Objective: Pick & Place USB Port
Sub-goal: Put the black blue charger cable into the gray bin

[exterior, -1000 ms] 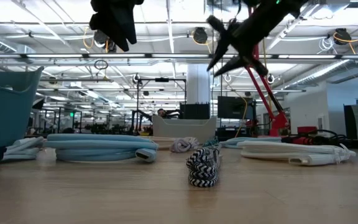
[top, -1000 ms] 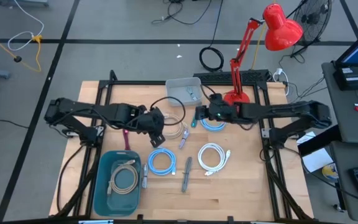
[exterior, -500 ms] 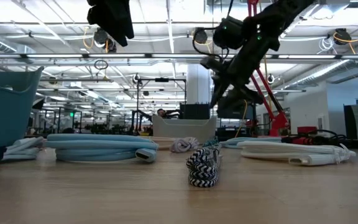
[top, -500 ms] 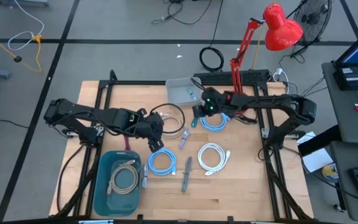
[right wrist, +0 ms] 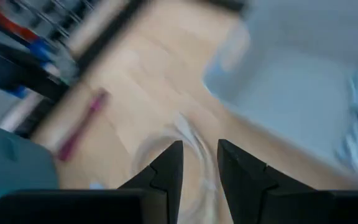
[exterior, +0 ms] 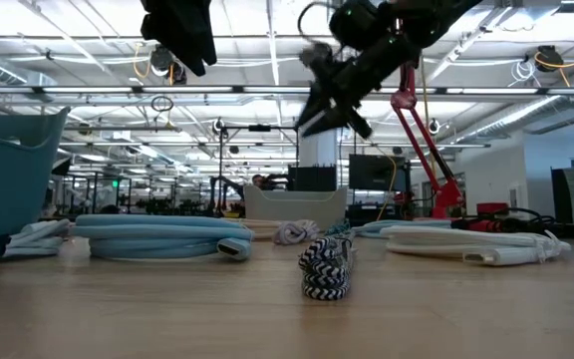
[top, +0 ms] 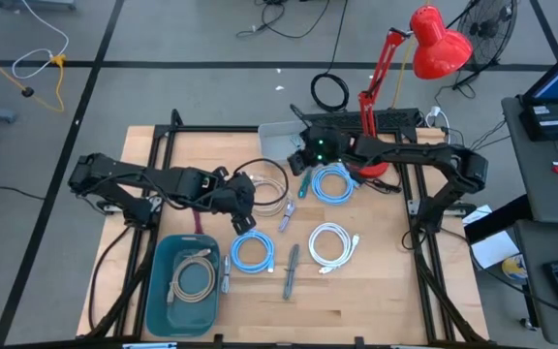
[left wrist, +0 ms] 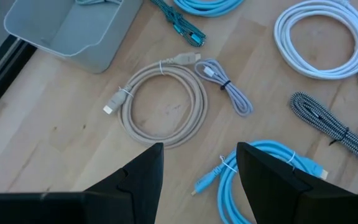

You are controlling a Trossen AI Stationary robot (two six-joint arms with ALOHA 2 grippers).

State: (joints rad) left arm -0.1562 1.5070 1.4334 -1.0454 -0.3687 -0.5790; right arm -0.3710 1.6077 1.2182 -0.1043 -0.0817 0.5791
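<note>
USB cables: one coil lies in the teal bin (top: 159, 291), several (top: 333, 183) remain on the bench (top: 376, 291); left gripper (top: 243, 199) fingers spread and empty, right gripper (top: 300, 155) fingers slightly parted, apparently empty, over the grey tray (top: 277, 139).

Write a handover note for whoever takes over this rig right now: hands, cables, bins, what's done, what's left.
Left hand: open, empty, raised over the beige cable coil at mid-table.
Right hand: empty, jaws slightly apart, raised by the grey tray at the table's far edge.
Bins: the teal bin at the near left holds one beige cable; the grey tray holds a small item I cannot identify.
Loose on the table: two blue coils, a white coil, a small grey cable, a braided black-and-white cable, a teal cable.
Done: one cable binned. Left: the loose cables.
</note>
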